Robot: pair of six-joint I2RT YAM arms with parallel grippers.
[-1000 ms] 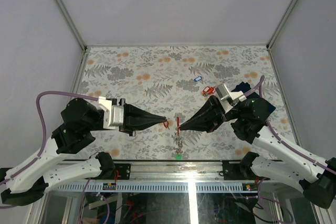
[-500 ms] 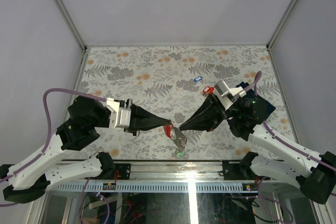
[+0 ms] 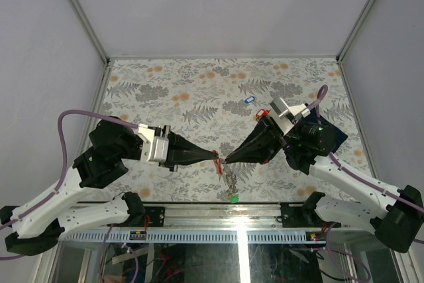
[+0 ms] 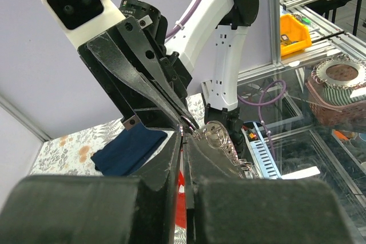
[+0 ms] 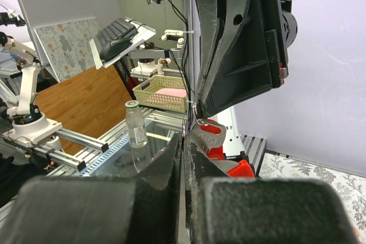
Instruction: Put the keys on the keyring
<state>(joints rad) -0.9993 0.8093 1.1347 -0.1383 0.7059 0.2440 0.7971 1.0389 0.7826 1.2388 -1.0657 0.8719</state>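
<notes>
Top external: left claw [image 3: 213,157] pinches one red-tagged key [image 3: 217,156] (tips meeting), right claw [image 3: 226,159] pinches one keyring [image 3: 229,175].

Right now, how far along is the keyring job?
Still under way: green-tagged key hangs on the keyring. In hand: left pincer shut on a red-tagged key, right pincer on the keyring, tips meeting. Left: blue-tagged key and second red-tagged key lie on the table.

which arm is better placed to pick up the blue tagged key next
Right. The blue-tagged key lies right of centre, near the right gripper; the left gripper sits farther away.
</notes>
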